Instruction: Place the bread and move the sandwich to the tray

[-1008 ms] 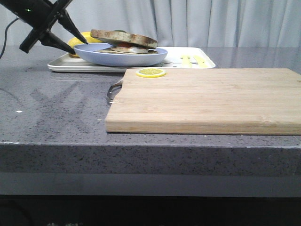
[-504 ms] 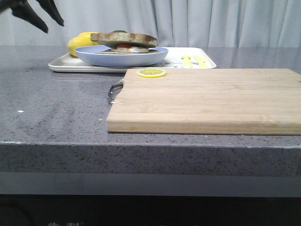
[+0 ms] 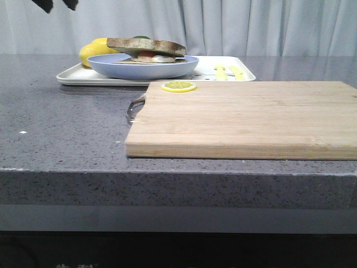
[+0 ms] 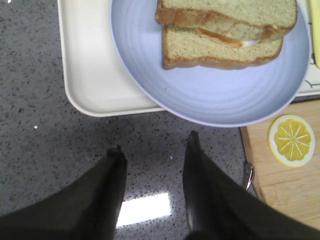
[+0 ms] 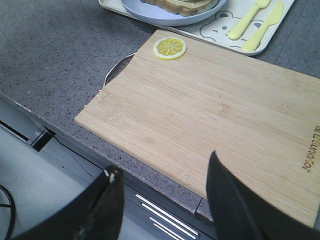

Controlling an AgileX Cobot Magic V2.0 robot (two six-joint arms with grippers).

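Observation:
The sandwich [image 3: 146, 47] lies on the light-blue plate [image 3: 143, 67], which rests on the white tray [image 3: 72, 76] at the back left. In the left wrist view the bread [image 4: 225, 12] tops the sandwich, with egg [image 4: 235, 41] between it and the lower slice [image 4: 215, 50]. The plate [image 4: 210, 90] overhangs the tray's [image 4: 90, 75] near edge. My left gripper [image 4: 154, 147] is open and empty, high above the counter in front of the plate. In the front view only its fingertips [image 3: 44, 4] show, at the top left. My right gripper [image 5: 163, 164] is open and empty over the counter's front edge.
A wooden cutting board [image 3: 245, 117] fills the right of the counter, with a yellow lemon slice [image 3: 178, 86] on its far left corner and a metal handle [image 3: 134, 107]. Yellow cutlery [image 3: 228, 71] lies on the tray's right part. A yellow fruit [image 3: 92, 50] sits behind the plate.
My left gripper has risen from beside the plate's left rim to the top left of the front view, almost out of it. The plate and sandwich stay on the tray.

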